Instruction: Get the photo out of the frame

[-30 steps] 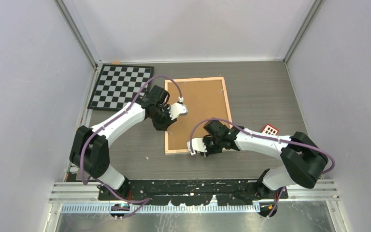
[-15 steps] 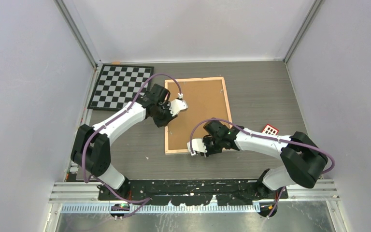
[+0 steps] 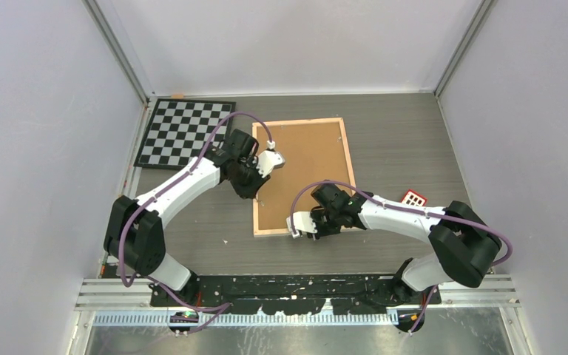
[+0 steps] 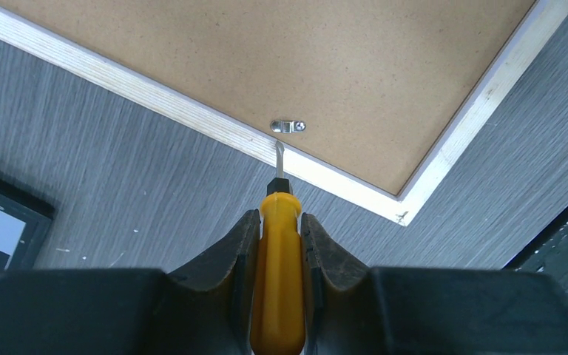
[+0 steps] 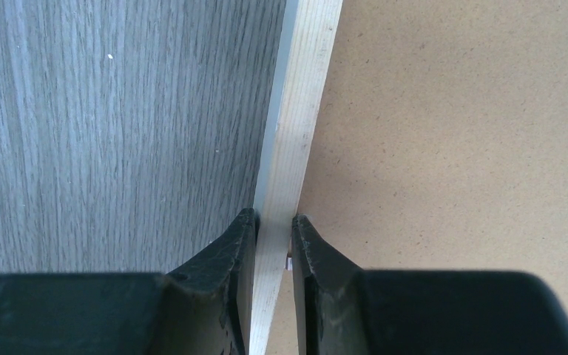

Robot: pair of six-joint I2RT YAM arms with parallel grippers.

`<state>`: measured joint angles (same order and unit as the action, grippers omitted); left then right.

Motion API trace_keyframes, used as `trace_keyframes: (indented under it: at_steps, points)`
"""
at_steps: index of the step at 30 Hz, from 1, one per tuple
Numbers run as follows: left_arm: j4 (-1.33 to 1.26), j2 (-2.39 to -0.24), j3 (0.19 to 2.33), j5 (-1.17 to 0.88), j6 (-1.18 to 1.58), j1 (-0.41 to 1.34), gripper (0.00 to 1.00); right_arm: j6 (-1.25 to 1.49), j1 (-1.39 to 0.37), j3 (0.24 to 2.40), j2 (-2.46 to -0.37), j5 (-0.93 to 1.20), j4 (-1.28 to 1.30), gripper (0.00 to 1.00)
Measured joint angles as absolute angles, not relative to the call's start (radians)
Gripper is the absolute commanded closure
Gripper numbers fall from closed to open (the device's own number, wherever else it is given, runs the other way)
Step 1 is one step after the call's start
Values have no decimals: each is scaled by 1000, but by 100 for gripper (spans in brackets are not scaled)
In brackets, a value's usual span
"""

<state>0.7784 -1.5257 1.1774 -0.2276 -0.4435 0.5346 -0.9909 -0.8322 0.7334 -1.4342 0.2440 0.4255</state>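
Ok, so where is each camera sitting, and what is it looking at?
Top external: high above and behind the arms, looking down on the table; both arms, the back-up frame and a checkerboard show.
Left wrist: on the left arm, facing the frame's edge past the left gripper, shut on a yellow screwdriver aimed at a metal clip.
Right wrist: on the right arm, looking past the right gripper, shut on the frame's pale rim.
Shared: all three show the frame's brown back.

You are seeing only the brown back of the frame (image 3: 303,174), so the photo is probably hiding underneath. The screwdriver (image 4: 279,281) handle is running off the left wrist view's bottom edge; whether its tip is touching the clip (image 4: 288,126) is unclear.
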Motion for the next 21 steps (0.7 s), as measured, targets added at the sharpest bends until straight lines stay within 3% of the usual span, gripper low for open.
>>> trace_keyframes:
  at_steps: [21]
  points:
    - [754, -1563, 1180, -223, -368, 546, 100, -981, -832, 745, -1445, 243, 437, 99]
